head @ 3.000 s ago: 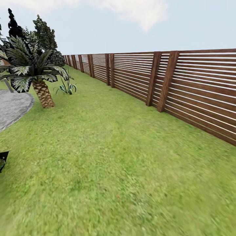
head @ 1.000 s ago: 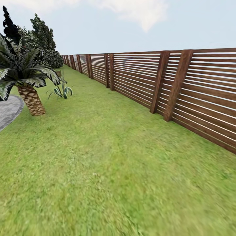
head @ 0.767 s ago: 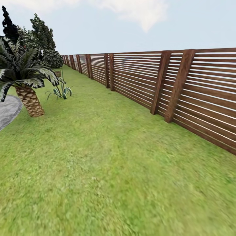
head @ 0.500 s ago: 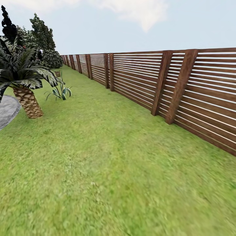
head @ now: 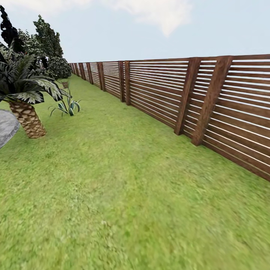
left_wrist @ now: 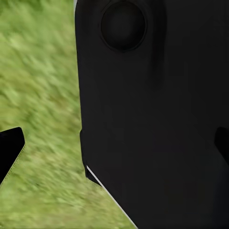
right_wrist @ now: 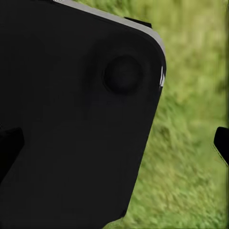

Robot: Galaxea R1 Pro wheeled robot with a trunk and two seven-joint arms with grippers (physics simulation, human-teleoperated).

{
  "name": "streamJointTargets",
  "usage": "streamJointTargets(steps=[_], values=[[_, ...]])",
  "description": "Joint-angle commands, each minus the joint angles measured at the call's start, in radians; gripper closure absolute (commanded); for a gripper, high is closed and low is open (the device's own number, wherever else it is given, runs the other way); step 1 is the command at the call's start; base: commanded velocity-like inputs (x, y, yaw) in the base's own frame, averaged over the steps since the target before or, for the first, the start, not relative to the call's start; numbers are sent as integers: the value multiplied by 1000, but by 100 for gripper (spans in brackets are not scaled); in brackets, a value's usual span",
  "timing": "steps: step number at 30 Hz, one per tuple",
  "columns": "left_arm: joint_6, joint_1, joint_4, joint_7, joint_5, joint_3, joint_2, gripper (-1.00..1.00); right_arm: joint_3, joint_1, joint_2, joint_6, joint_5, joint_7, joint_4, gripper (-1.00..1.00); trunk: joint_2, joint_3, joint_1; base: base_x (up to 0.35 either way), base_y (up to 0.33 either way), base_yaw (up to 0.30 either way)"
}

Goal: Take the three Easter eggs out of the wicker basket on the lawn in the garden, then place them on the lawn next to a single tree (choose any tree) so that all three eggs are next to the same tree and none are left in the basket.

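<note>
From the head camera I look along a stretch of lawn (head: 123, 180) running beside a brown slatted fence (head: 180, 93) on my right. At the left edge stands a short palm (head: 24, 97) with a rough brown trunk, a small spiky plant (head: 67, 107) just beyond it, and a sliver of grey patio (head: 5, 127) beside the palm. Far back, near the fence's start, dark trees (head: 47, 37) rise over a round bush (head: 59, 66). What looks like the basket stands small and brown on the lawn far back at the left, by the round bush; I cannot make out the eggs. Each wrist camera looks past a large black part of the robot's body onto blurred grass; dark finger edges show at the picture borders, and I cannot tell whether the left tool or the right tool is spread or pressed together. I judge I am driving towards the basket. Next I should roll on until I am close to it.
</note>
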Motion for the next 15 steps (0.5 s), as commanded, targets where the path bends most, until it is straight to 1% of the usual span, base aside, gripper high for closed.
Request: streamJointTargets(steps=[1, 15], values=[[0, 0, -1, 0, 0, 0, 0, -100, 3, -1, 0, -3, 4, -1, 1, -100, 0, -1, 1, 325, 0, 0], [0, 0, -1, 0, 0, 0, 0, -100, 3, -1, 1, -3, 4, -1, 1, -100, 0, -1, 1, 325, 0, 0]])
